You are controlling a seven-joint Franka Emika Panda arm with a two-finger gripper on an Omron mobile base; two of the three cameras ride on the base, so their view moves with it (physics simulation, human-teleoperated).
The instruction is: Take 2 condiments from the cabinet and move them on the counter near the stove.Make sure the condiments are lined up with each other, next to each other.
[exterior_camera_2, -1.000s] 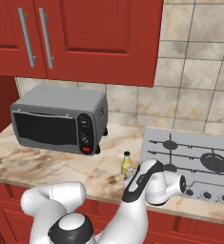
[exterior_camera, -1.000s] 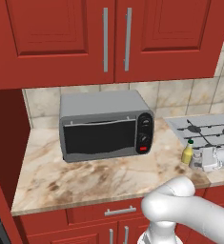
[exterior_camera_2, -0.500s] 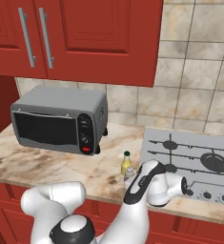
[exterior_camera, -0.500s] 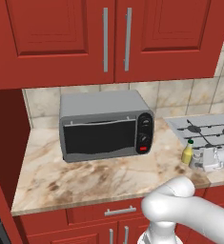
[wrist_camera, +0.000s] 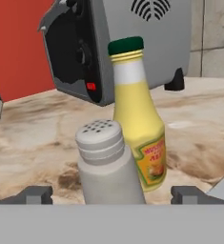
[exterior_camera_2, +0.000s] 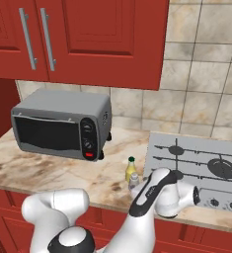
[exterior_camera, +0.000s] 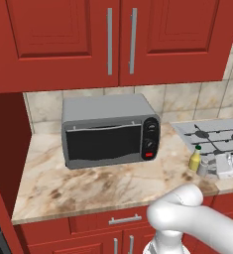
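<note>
Yellow bottle point(wrist_camera: 136, 128) — green cap; grey-white shaker point(wrist_camera: 106, 164); beige-brown marbled counter point(wrist_camera: 32, 138); red cabinet point(exterior_camera: 113, 39).

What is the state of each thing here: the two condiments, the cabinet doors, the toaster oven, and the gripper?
Yellow bottle: upright on the counter, green cap on.
Shaker: upright on the counter, beside the bottle, between the fingers.
Wall cabinet: both doors closed.
Toaster oven: door closed.
Gripper: open, fingers apart on either side of the shaker, not touching it.
Stove: no flame on the burners.
</note>
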